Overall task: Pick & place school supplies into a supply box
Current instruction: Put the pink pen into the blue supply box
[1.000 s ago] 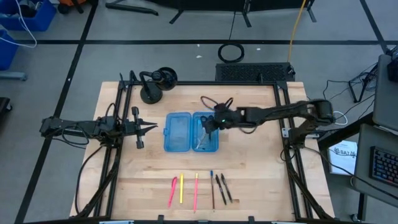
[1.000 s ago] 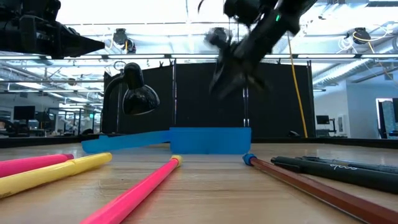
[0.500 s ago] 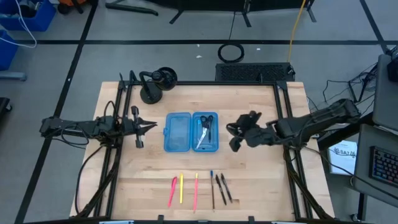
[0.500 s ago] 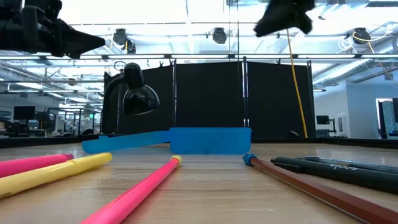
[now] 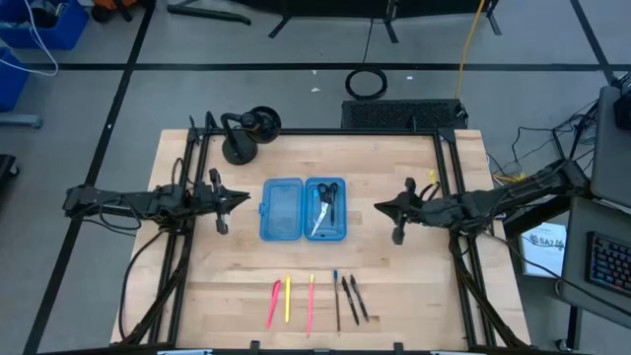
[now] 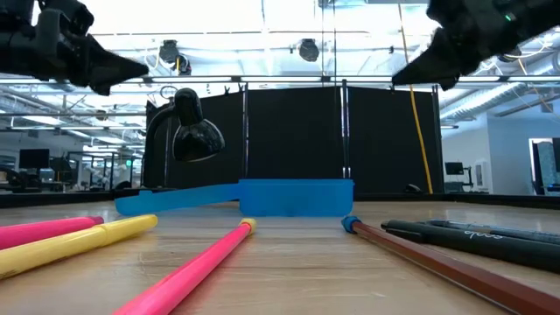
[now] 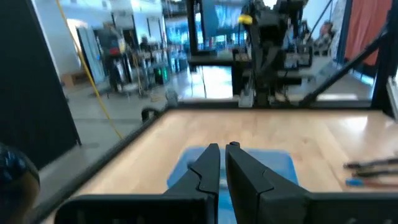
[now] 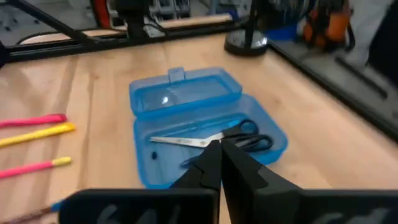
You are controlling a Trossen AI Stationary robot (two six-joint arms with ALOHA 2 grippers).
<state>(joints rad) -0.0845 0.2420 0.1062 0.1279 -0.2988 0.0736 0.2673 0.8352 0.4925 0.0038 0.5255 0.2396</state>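
Blue translucent plastic is my anchor: the supply box (image 5: 304,209) lies open and flat on the wooden table (image 5: 394,286), its two rounded halves side by side. I see the scissors (image 5: 324,207) inside the half nearer the right arm, black handles toward the far edge of the table and silver blades toward the pens; from the right wrist view that same half also seems to hold a small dark speck, too small for me to name. The other half, nearer the left arm, shows only bare plastic. On the near side of the box, well apart from it, a row of pens and pencils (image 5: 315,300) lies on the wood: pink and yellow ones, then a blue-tipped one and dark ones. My right gripper (image 5: 379,207) hangs above the table beside the box's scissors half, fingers pressed together on nothing. My left gripper (image 5: 246,197) waits on the opposite side of the box, its fingers nearly together and holding nothing. Beyond the box, by the far edge, stands a black lamp (image 5: 246,133).
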